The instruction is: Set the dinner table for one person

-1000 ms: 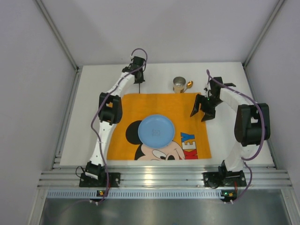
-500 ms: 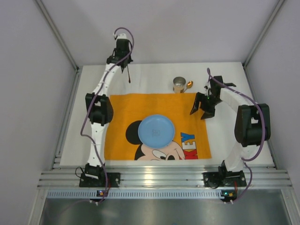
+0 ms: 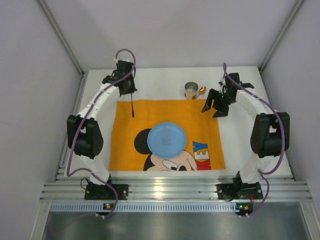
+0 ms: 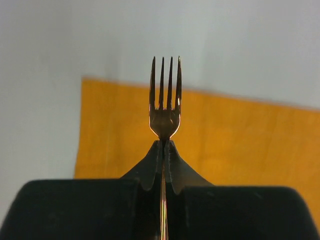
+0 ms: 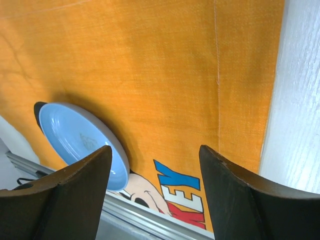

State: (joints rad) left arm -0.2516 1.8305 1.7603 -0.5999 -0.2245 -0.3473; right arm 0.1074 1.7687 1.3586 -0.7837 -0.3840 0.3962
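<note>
**Left gripper (image 4: 164, 150) back over placemat (image 3: 150, 112); right gripper (image 3: 213, 108) shifted toward far edge**

Compared with half a second ago, the left gripper has come in from the far edge of the dinner table (image 3: 165, 77). An aluminium rail (image 3: 175, 190) along the near edge carries both arm bases. Beyond it lies the plain white matte tabletop, bearing the orange Mickey Mouse placemat. A blue plate (image 3: 167, 138) sits at the placemat's centre. Over the far left corner, the left gripper is clamped on a fork (image 4: 165, 100) by its handle; tine contact with the cloth cannot be determined. Over the far right corner, the right gripper hovers spread wide, holding nothing. A metal cup (image 3: 191, 90) and spoon (image 3: 201, 90) stand on bare tabletop just past the placemat. Pale grey walls (image 3: 175, 30) enclose three sides.
</note>
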